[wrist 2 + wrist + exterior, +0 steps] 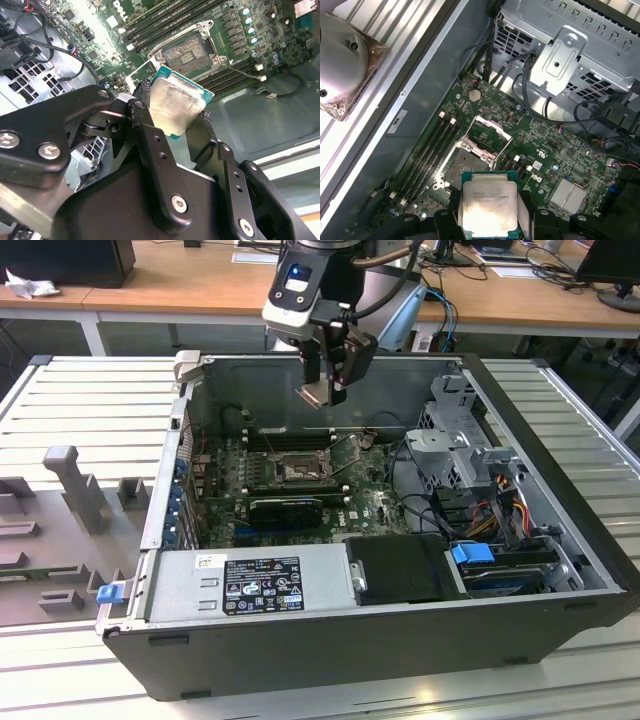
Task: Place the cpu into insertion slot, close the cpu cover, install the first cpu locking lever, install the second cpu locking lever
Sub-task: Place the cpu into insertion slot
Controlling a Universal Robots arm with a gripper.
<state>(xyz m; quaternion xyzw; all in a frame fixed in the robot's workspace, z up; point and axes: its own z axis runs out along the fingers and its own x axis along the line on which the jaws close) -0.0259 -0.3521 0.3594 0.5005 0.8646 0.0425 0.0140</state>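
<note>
Cpu [177, 105] square, silvery top, teal rim, in gripper [172, 119].

Cannot see gripped edges of cpu [177, 102] behind claw [172, 116] fingers [150, 137] in second wrist view | cannot make out insertion slot [297, 470] contacts in exterior view, too small | cannot follow arm [330, 270] past that view's upper edge

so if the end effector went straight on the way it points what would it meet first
Most likely the open insertion slot, ahead of the held cpu in both wrist views; the raised cpu cover beside it might touch first, depth unclear.
</note>
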